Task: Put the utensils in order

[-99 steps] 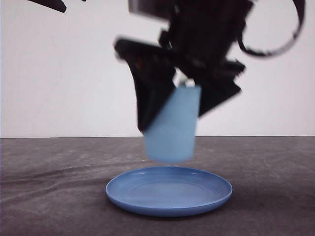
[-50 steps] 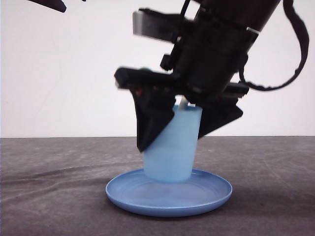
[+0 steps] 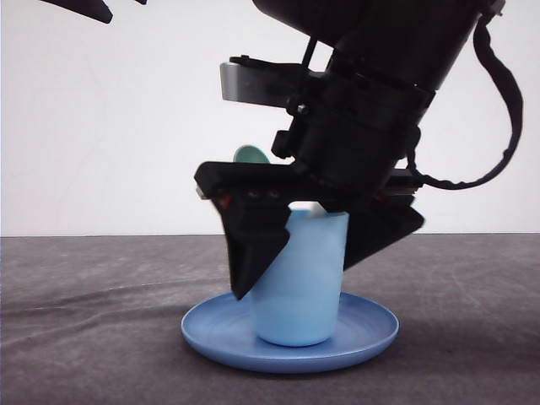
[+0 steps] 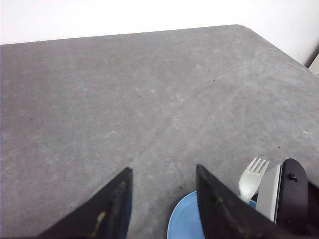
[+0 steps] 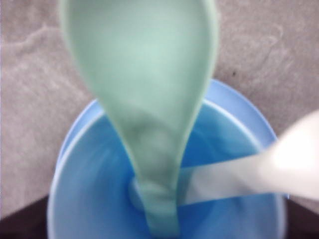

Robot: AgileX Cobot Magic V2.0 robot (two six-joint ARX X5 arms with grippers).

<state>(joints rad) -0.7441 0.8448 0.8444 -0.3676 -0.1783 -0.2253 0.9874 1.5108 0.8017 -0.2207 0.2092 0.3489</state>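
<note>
A light blue cup (image 3: 299,283) stands upright on the round blue plate (image 3: 371,331). My right gripper (image 3: 294,283) reaches down around the cup, one dark finger on each side, shut on it. The mint-green spoon (image 5: 144,94) and the white fork (image 5: 249,177) both stand inside the cup (image 5: 89,199), handles down. The spoon's bowl (image 3: 251,155) pokes up beside the gripper. My left gripper (image 4: 163,168) hangs open above bare table beside the plate (image 4: 183,221); the fork's tines (image 4: 252,177) show past its finger.
The table top (image 3: 93,304) is a dark grey mat with a pale wall behind it. Its far edge and a rounded corner (image 4: 244,27) show in the left wrist view. Part of the left arm (image 3: 84,7) shows high at the front view's upper left.
My right gripper has come down with the cup, from hanging above the plate to standing on it. The spoon's bowl now shows above the gripper's body.
</note>
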